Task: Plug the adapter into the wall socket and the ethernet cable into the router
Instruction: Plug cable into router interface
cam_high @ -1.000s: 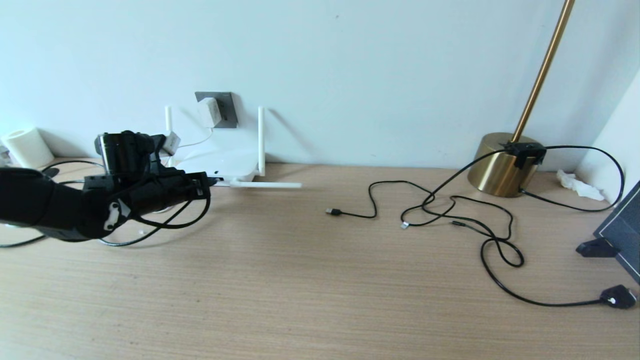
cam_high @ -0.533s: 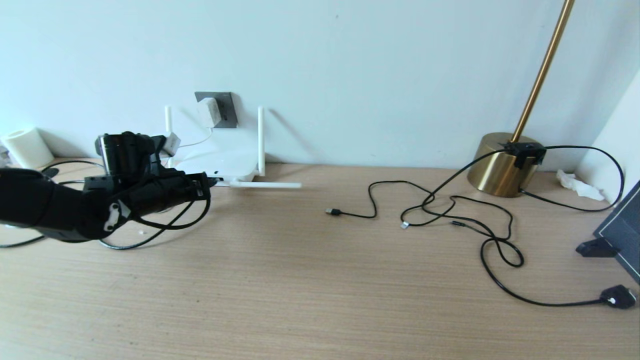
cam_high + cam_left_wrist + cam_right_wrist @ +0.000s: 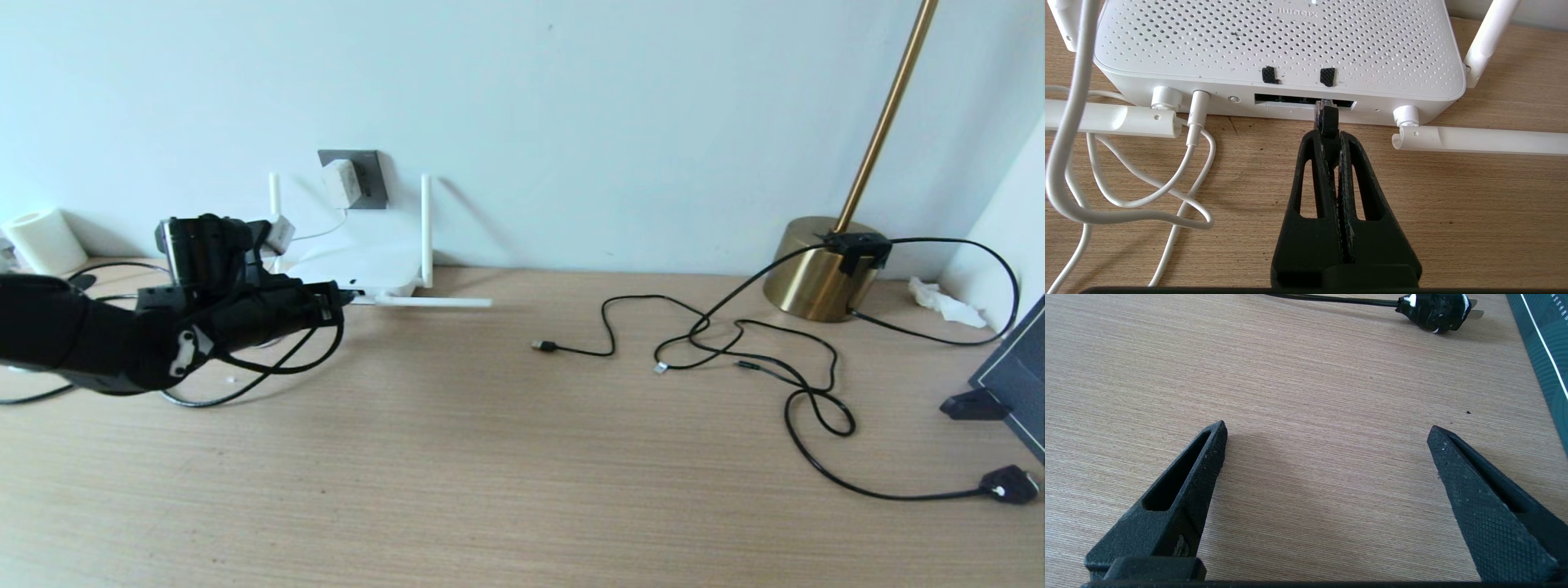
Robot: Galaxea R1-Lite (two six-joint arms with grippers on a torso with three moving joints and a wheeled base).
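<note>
Misalignment is the main risk here: the ethernet cable [image 3: 1327,118] has its clear plug tip right at the mouth of the dark port slot on the router [image 3: 1278,41], and I judge that if it enters skewed or off to one side of a socket, pushing would jam the clip or slide the light router back toward the wall instead of seating the plug. The grip is on the black boot just behind the tip (a short hold, so the plug could twist between the pads under load). The left gripper [image 3: 1331,136] is pinched tight on that boot, its fingers pressed nearly together, reaching low and roughly level over the desk [image 3: 522,457] toward the router's port edge, with the cable looping back beneath the forearm. The adapter [image 3: 339,183] already sits in the wall socket [image 3: 369,173] above the router, its white cord [image 3: 1198,118] plugged in beside the port slot. The right gripper [image 3: 1327,435] hangs parked above bare desk with its fingers spread wide, holding nothing, a black plug [image 3: 1435,309] lying well beyond it.
</note>
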